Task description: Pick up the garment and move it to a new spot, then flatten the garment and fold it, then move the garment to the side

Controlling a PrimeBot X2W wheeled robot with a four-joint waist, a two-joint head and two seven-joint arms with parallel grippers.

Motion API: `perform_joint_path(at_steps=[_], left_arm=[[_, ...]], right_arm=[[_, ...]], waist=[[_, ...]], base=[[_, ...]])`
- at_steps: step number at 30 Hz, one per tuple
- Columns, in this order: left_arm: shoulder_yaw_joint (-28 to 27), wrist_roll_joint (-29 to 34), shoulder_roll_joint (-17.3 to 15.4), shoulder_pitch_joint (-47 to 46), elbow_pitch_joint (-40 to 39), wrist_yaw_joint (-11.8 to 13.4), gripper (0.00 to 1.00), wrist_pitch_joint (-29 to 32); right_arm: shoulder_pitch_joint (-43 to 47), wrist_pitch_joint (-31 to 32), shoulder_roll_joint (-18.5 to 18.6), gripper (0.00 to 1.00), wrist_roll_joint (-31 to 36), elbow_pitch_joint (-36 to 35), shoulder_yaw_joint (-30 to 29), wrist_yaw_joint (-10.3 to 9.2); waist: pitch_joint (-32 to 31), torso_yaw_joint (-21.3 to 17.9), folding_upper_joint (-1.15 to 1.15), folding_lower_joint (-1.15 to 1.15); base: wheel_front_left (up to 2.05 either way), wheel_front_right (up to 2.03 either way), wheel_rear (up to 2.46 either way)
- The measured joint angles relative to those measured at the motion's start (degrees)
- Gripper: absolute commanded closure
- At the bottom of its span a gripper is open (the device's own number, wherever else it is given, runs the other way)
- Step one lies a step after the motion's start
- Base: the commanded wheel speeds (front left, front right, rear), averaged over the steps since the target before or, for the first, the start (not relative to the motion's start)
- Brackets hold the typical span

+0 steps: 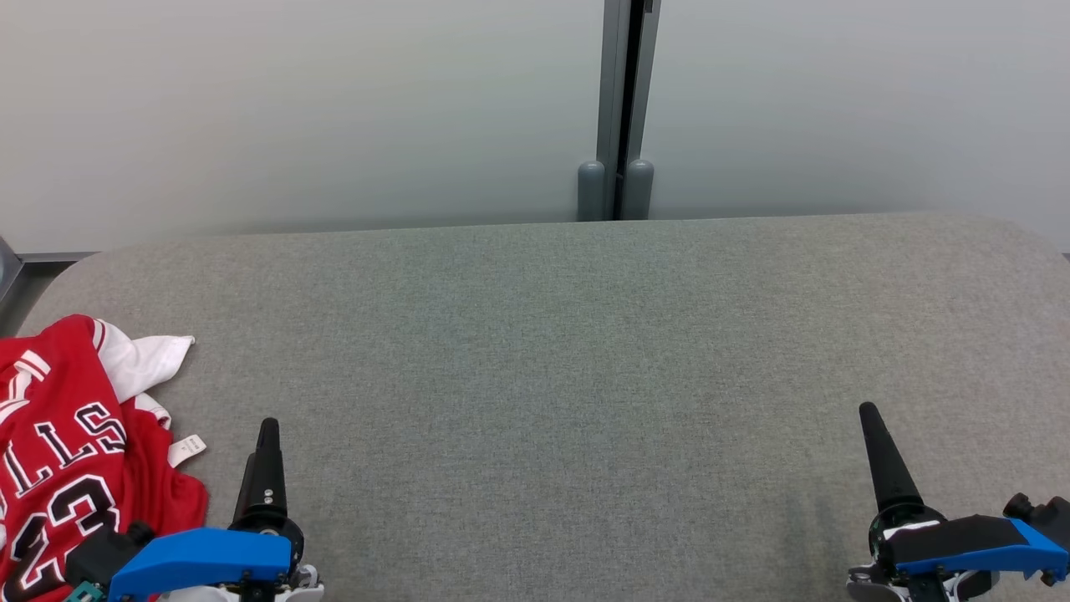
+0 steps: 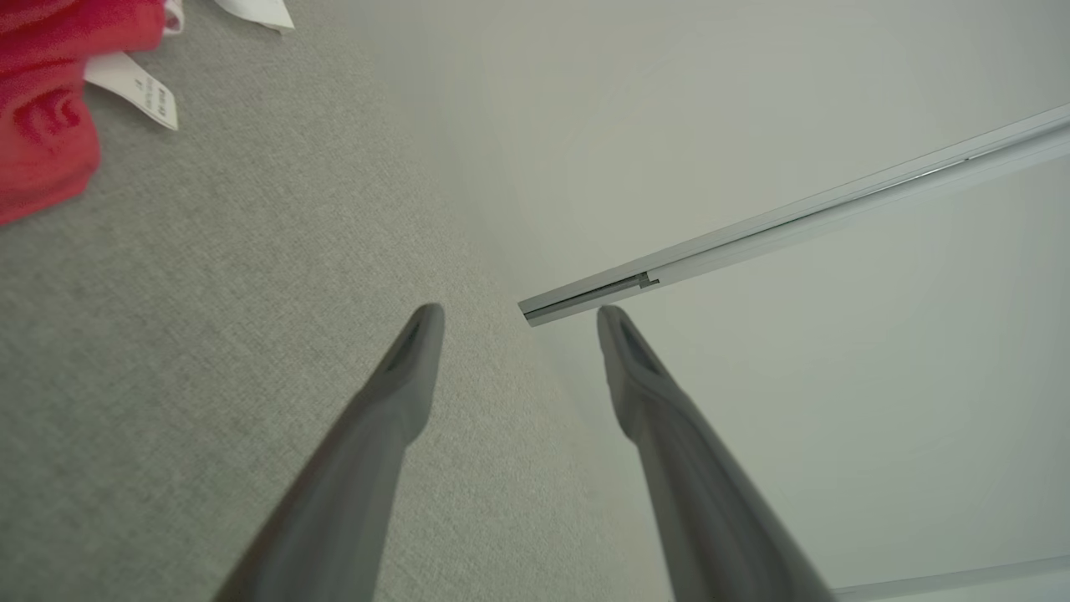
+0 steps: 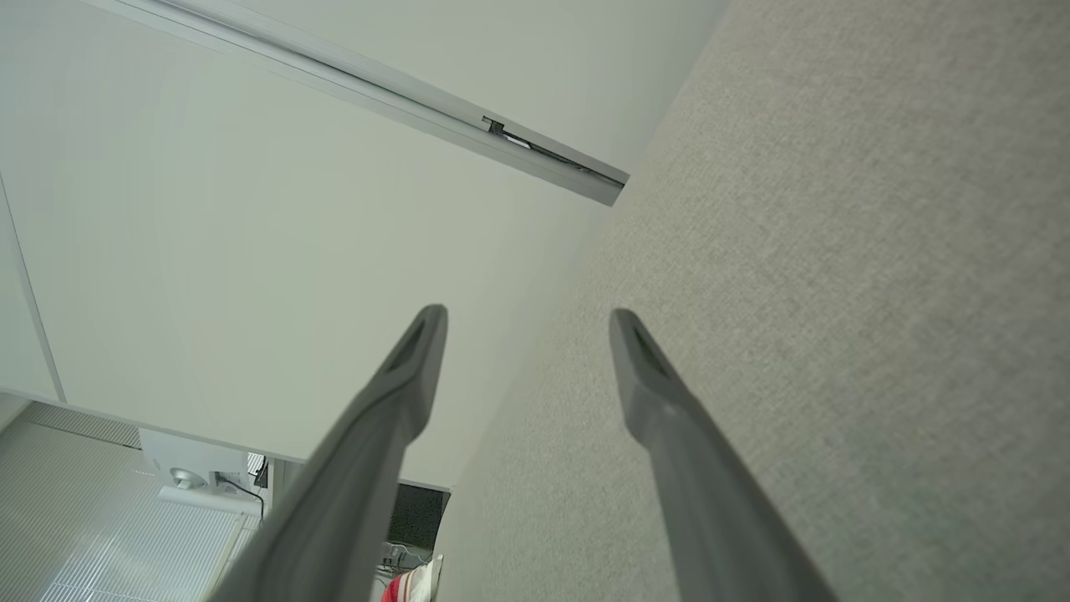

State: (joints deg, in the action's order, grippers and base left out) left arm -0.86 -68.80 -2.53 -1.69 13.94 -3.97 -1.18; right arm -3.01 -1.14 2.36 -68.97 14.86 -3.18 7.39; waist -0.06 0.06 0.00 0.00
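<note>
Pale wall panels [image 1: 292,109] at the back, split by a grey metal strip [image 1: 619,100]; in front, a broad table [image 1: 585,334] covered in grey woven cloth, corners rounded.

Garment [image 1: 63,443]: a red jersey with white-and-black lettering and a number, lying crumpled at the table's left end, close to the near edge, partly cut off by the edge of the head view. White fabric [image 1: 146,364] poking out at its far side, possibly the jersey's own lining or trim, hard to tell from this angle. Small white label [image 1: 188,449] sticking out toward the middle of the table.

Left claw [image 2: 520,311] just beside the jersey on its right, fingers spread wide, nothing between them, not touching the cloth; pointed toward the far wall over bare table. Right claw [image 3: 528,312] well apart from the garment at the table's right end, likewise spread wide and empty.

Judged from this: at the very start. No grasp made, jersey not yet carried to a fresh spot, not smoothed, not folded, not set aside. Everything left to do: reach left into the heap, lift, carry toward the open middle of the table, spread flat, fold, then slide to the side. Plenty of bare table for that. Likely first mover: left claw, being nearest.
</note>
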Motion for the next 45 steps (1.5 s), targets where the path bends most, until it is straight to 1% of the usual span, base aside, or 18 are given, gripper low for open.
perform_joint_path(at_steps=[1,2,9,23,32,36,45], left_arm=[[0.0,0.0,0.0,0.0,0.0,0.0,0.00,0.0],[0.3,2.2,-0.1,0.2,-0.1,0.2,0.00,-0.4],[1.5,9.8,-0.5,0.4,-0.8,0.9,0.00,-1.8],[4.8,23.6,-1.9,0.4,-0.5,1.4,0.00,-4.4],[5.8,29.7,-2.2,0.4,-0.6,1.9,0.00,-5.9],[6.3,32.1,-2.3,0.4,-0.7,1.9,0.00,-6.5],[7.2,37.3,-2.4,0.5,-0.7,2.4,0.00,-7.9]], right_arm=[[0.0,0.0,0.0,0.00,0.0,0.0,0.0,0.00],[0.0,-0.5,0.0,0.00,2.2,-0.3,0.2,0.00],[0.3,-1.9,0.0,0.00,8.9,-1.0,0.6,0.00],[0.8,-4.5,0.0,0.00,19.5,-0.5,1.5,0.00],[0.9,-6.0,0.1,0.00,24.7,1.3,1.8,0.01],[0.8,-6.6,0.1,0.00,28.2,1.6,1.3,0.01],[0.8,-7.8,0.1,0.00,33.8,2.4,1.3,0.01]], waist=[[0.0,0.0,0.00,0.00],[0.0,0.0,0.00,0.00],[-0.1,0.0,0.00,0.00],[-0.3,0.1,0.00,0.00],[-0.4,0.2,0.00,0.00],[-0.4,0.1,0.00,0.00],[-0.3,0.1,0.00,0.00]], base=[[0.00,0.00,0.00],[0.00,0.00,0.00],[0.00,0.00,0.00],[0.00,0.00,0.00],[0.00,0.00,0.00],[0.00,0.00,0.00],[0.00,0.00,0.00]])
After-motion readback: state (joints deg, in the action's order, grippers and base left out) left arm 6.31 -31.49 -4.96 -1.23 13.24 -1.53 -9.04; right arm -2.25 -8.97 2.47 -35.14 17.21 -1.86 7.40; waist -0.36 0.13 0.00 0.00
